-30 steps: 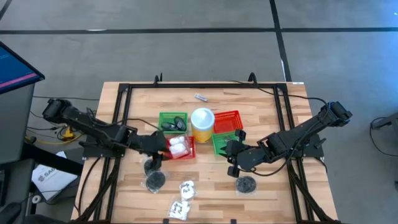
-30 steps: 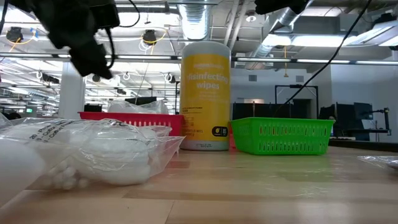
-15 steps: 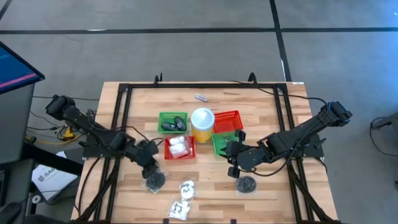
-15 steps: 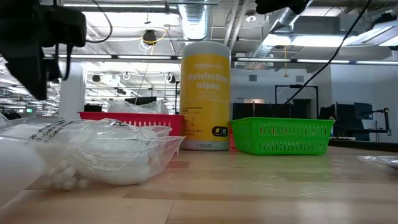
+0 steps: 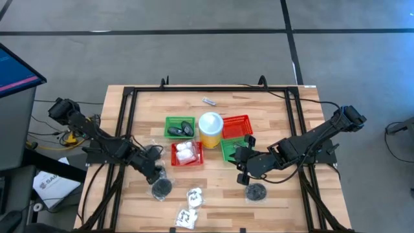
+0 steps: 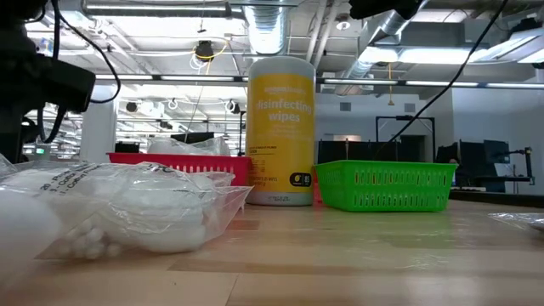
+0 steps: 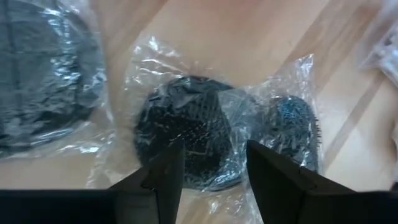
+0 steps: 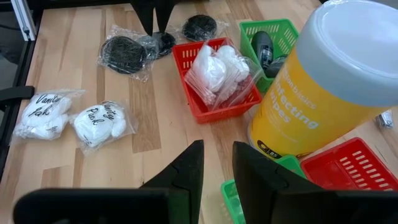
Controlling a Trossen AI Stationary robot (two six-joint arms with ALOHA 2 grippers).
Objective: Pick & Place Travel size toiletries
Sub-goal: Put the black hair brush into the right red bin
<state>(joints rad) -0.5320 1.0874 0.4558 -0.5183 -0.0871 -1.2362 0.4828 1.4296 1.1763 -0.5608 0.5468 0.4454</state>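
My left gripper (image 5: 156, 172) (image 7: 211, 155) is open and hovers low over a dark round piece in a clear bag (image 7: 183, 140) that lies flat on the table; one finger stands on each side of it. A bigger bagged dark piece (image 5: 162, 188) (image 7: 37, 81) lies beside it. Two white pieces in printed packets (image 5: 194, 197) (image 8: 99, 121) lie near the table's near edge. A clear bag of white pieces (image 5: 185, 153) sits in a red basket (image 8: 211, 109). My right gripper (image 5: 241, 173) (image 8: 217, 158) waits open, with a bagged dark piece (image 5: 257, 192) on its near side.
At the table's middle stands a yellow wipes canister with a white lid (image 5: 211, 129) (image 6: 280, 127). Around it are a green basket holding dark items (image 5: 180, 127), a second red basket (image 5: 237, 127) and a second green basket (image 5: 233, 149). A small silvery piece (image 5: 209, 101) lies toward the far edge.
My left gripper has drawn away from the red basket with the white bag, moving toward the table's near-left and down onto the spot over the bagged dark piece. The right arm has kept still.
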